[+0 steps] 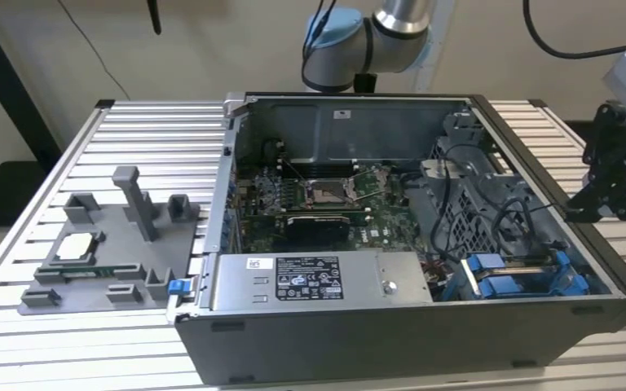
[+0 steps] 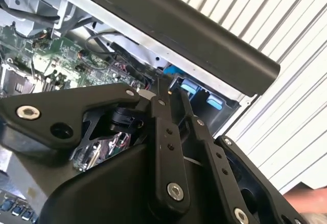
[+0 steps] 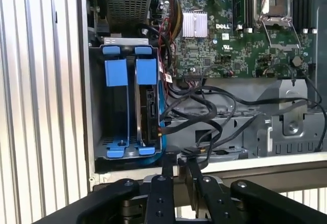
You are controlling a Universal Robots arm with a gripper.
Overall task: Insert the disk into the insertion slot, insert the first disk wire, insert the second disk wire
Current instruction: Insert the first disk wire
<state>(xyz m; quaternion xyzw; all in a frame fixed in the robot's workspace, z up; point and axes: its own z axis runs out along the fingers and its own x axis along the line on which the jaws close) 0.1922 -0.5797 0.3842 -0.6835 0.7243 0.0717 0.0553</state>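
Observation:
The insertion slot [image 3: 118,113] is a grey drive bay with blue rails in the corner of the open computer case [image 1: 400,326]. The disk [image 3: 149,106] stands edge-on in the bay's neighbouring slot, framed by its blue carrier, its connector edge facing the loose black wires [image 3: 204,113]. The bay's blue rails [image 1: 522,278] also show in the exterior view. My gripper [image 3: 180,166] hovers over the case's side wall just outside the bay. Its fingers are drawn close together with nothing between them. It appears again in the second wrist view [image 2: 168,89] and at the exterior view's right [image 1: 576,213].
The motherboard with a square processor socket [image 1: 324,193] fills the case floor. A labelled silver power supply [image 1: 307,281] lies along the front. A grey fixture [image 1: 107,261] with a chip and a memory stick stands on the slatted table [image 1: 30,342] at the exterior view's left.

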